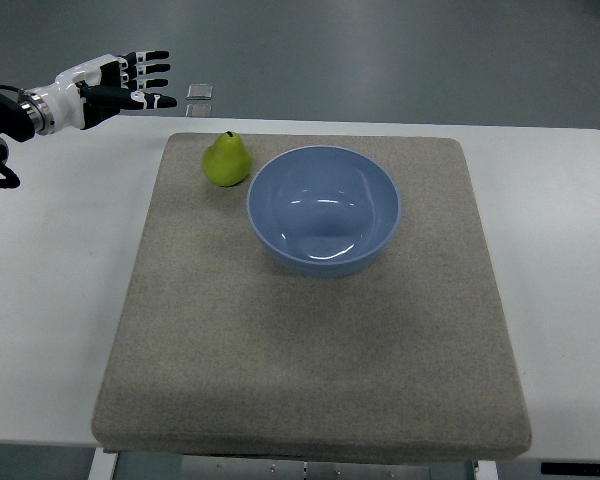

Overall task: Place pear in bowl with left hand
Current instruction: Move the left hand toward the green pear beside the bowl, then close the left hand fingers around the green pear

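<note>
My left robot hand (130, 82) is in the upper left of the frame, over the far edge of the tabletop (50, 300). Its fingers (152, 68) are extended and spread, holding nothing. The right arm is out of view.

The pear (226, 160) stands upright on the grey mat (310, 370), near the mat's upper left corner, stem up. It lies to the right of my robot hand and lower in the frame, apart from it with bare tabletop and mat edge between. The blue bowl (323, 210) sits just beside the pear on its right; I cannot tell whether the two touch.

Handling assessment: the pear looks light, rigid and smooth-skinned, so I judge it liable to slip or roll if pinched near the narrow neck. Recommended grasp: wrap the fingers around the wide lower body, approaching from the left side, away from the bowl rim. The transfer to the bowl is short; the grasp has not begun.
</note>
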